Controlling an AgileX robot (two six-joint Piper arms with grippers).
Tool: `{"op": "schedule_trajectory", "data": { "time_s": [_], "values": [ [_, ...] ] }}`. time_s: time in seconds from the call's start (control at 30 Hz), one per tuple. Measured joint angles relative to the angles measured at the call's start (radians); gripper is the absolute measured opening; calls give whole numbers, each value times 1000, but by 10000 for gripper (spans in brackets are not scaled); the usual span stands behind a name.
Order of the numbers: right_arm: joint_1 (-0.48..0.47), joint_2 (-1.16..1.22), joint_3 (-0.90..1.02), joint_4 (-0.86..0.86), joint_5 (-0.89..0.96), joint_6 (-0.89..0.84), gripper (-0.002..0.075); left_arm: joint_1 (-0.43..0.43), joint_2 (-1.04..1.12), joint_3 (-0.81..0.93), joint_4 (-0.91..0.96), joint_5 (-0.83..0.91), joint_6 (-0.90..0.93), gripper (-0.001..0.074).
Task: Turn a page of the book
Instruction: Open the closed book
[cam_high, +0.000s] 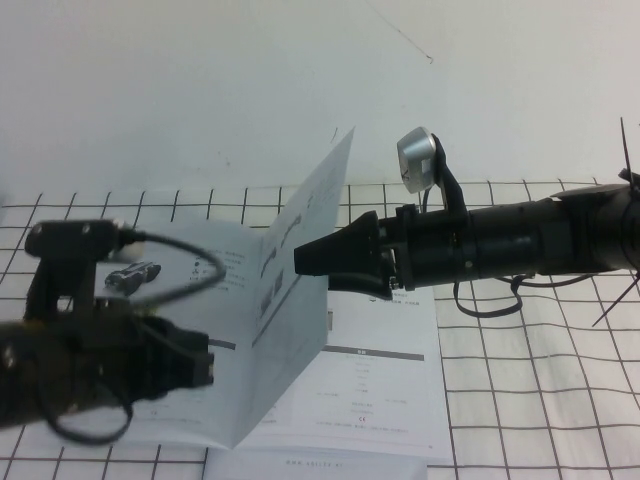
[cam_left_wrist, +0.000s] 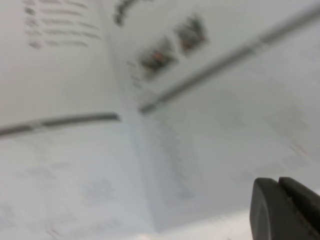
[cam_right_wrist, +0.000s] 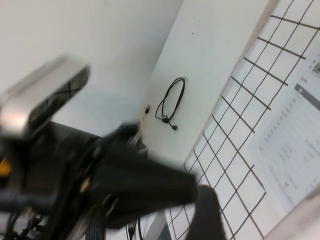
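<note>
The gridded table cover, white with thin dark lines forming squares, spans the work surface in front of a plain white wall. On it lies the book, a thin glossy white booklet open flat, printed with tiny text and grey-headed tables; a separate white sheet edge shows beneath its near side. The page, one thin glossy leaf, stands raised nearly upright over the spine, its upper corner pointing toward the wall and its face carrying grey bars and small print. The right gripper, black and tapering to a point, reaches in from the right at mid-height of the page, its tip at the leaf; whether its fingers are clenched on the paper or merely pushing it cannot be determined. The left gripper, dark and matte, hovers well above the left half of the book, not gripping anything visible; its fingers appear pressed together. The step in hand is judged to be mid-turn: the leaf is at about its vertical point. The next move likely calls for carrying the leaf leftward past vertical and laying it down without creasing the flexible, slippery paper.
</note>
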Motion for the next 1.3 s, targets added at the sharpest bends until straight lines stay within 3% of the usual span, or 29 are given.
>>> {"op": "schedule_trajectory", "data": {
  "time_s": [0.17, 0.33, 0.9, 1.03, 1.3],
  "values": [
    [2, 0, 0, 0, -20, -21, 492, -151, -262, 181, -74, -35, 36, -2],
    [24, 0, -2, 2, -33, -27, 492, -294, -352, 221, -94, -114, 36, -2],
    [82, 0, -69, 2, -74, -29, 492, -638, 40, 223, -207, -588, 36, -2],
    [94, 0, -69, 2, -74, -25, 492, -684, 107, 215, -245, -747, 36, -4],
    [98, -5, -69, 2, -40, -9, 492, -687, 158, 215, -449, -918, 99, -3]
  ]
}}
